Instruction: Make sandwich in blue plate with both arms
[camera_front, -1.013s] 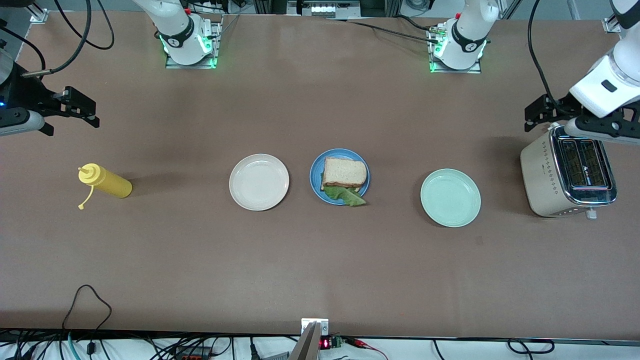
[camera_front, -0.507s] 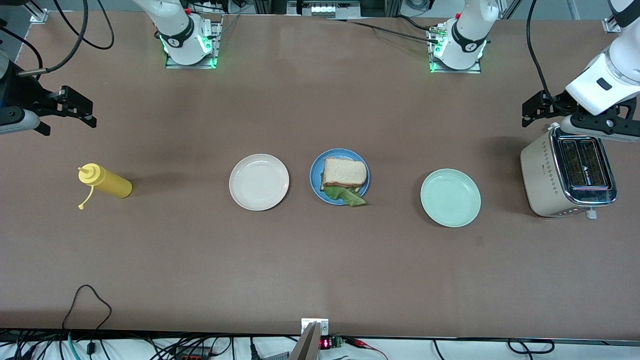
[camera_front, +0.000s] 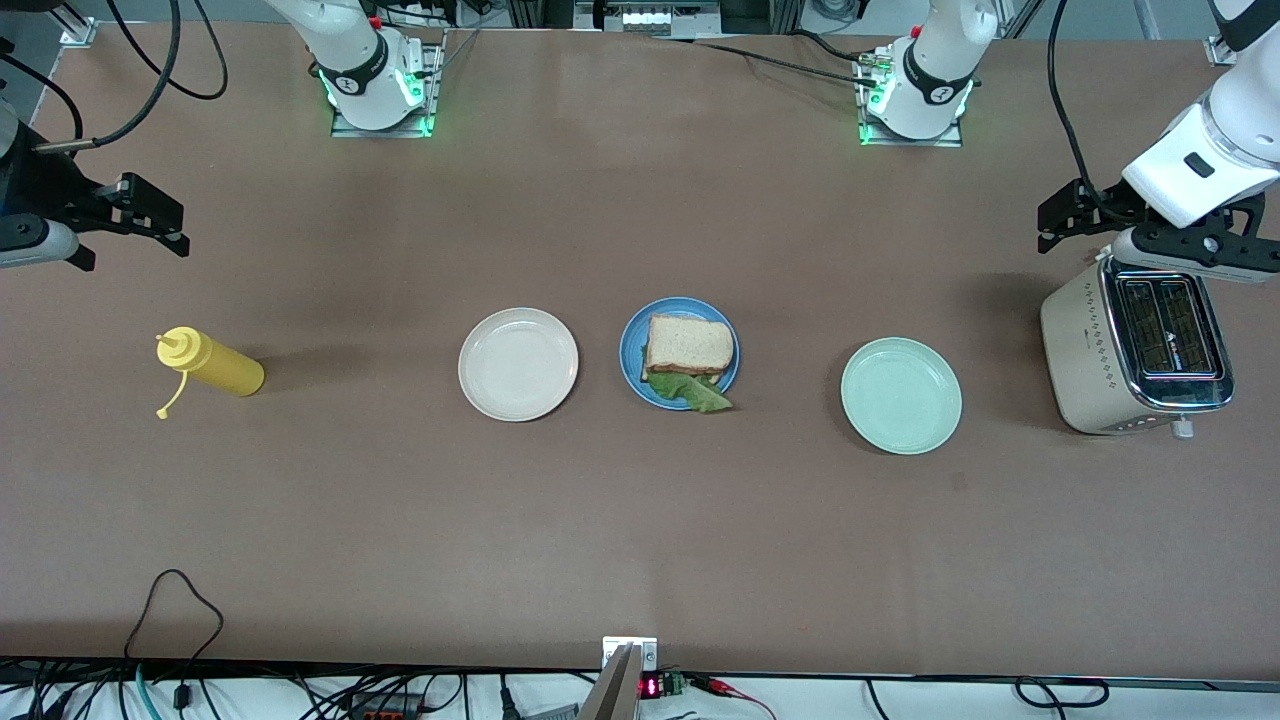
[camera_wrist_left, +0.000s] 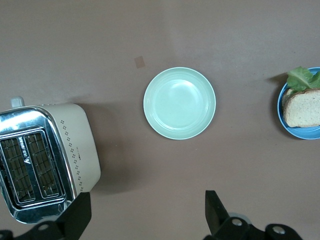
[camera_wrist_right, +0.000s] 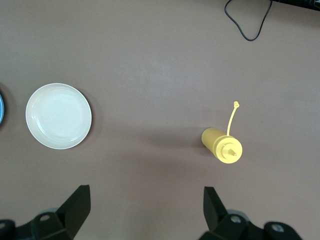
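The sandwich (camera_front: 688, 345), two bread slices with green lettuce sticking out toward the front camera, lies on the blue plate (camera_front: 630, 352) at the table's middle. It also shows in the left wrist view (camera_wrist_left: 304, 107) on the blue plate (camera_wrist_left: 306, 133). My left gripper (camera_front: 1062, 218) is open and empty, held over the table beside the toaster at the left arm's end; its own view shows the toaster under one finger. My right gripper (camera_front: 152, 215) is open and empty over the right arm's end of the table, and shows in its wrist view (camera_wrist_right: 145, 212).
A cream-white plate (camera_front: 518, 363) and a mint-green plate (camera_front: 900, 395) flank the blue plate, both bare. A beige toaster (camera_front: 1130, 350) stands at the left arm's end. A yellow squeeze bottle (camera_front: 215, 365) lies at the right arm's end.
Both grippers have barely moved. Both stay open. The sandwich and plates have not moved.
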